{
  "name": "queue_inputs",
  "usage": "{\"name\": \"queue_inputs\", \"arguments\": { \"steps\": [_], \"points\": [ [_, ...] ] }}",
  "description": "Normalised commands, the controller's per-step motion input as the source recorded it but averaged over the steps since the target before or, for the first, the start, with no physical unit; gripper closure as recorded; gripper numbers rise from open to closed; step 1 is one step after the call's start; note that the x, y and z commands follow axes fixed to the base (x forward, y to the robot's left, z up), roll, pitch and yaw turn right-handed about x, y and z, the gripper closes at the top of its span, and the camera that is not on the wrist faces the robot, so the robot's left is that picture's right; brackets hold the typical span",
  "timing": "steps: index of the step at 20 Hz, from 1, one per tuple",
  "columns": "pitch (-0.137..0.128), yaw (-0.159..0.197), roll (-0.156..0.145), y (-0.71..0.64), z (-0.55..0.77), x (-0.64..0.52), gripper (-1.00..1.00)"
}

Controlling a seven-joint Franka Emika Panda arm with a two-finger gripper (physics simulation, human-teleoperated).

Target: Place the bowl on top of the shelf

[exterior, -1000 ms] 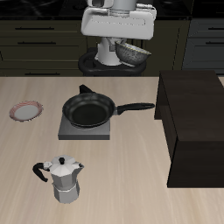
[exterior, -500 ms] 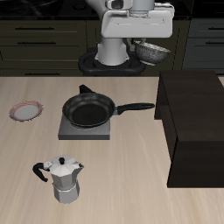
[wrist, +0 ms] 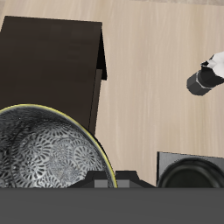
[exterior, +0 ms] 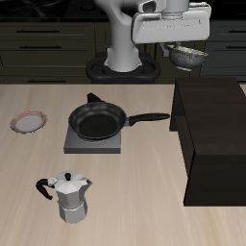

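We are carrying the bowl [exterior: 188, 58] through the air: our tool [exterior: 185, 46] is gripping it by the rim, high above the back edge of the shelf [exterior: 213, 110]. In the wrist view the bowl [wrist: 48, 160] is hanging partly over the shelf [wrist: 52, 61]. Next, we judge, we need to centre it over the flat top, lower it, then let go.

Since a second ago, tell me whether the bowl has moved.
Yes. The bowl, held in the gripper, has travelled sideways away from the robot's base and now hangs above the back edge of the shelf.
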Motion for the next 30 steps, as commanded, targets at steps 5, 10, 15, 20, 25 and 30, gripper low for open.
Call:
{"name": "queue_inputs", "arguments": {
  "steps": [5,10,15,20,25,30],
  "points": [
    [0.017,-0.01,0.001,0.28,-0.01,0.11,1.0],
    [0.01,0.001,0.004,0.2,-0.02,0.09,1.0],
    [0.024,-0.01,-0.013,0.23,-0.06,0.08,1.0],
    [0.023,0.004,0.005,0.3,-0.05,-0.01,1.0],
    [0.007,-0.006,-0.02,0.09,-0.02,-0.02,1.0],
    [-0.003,0.016,-0.007,0.17,-0.01,-0.01,1.0]
  ]
}}
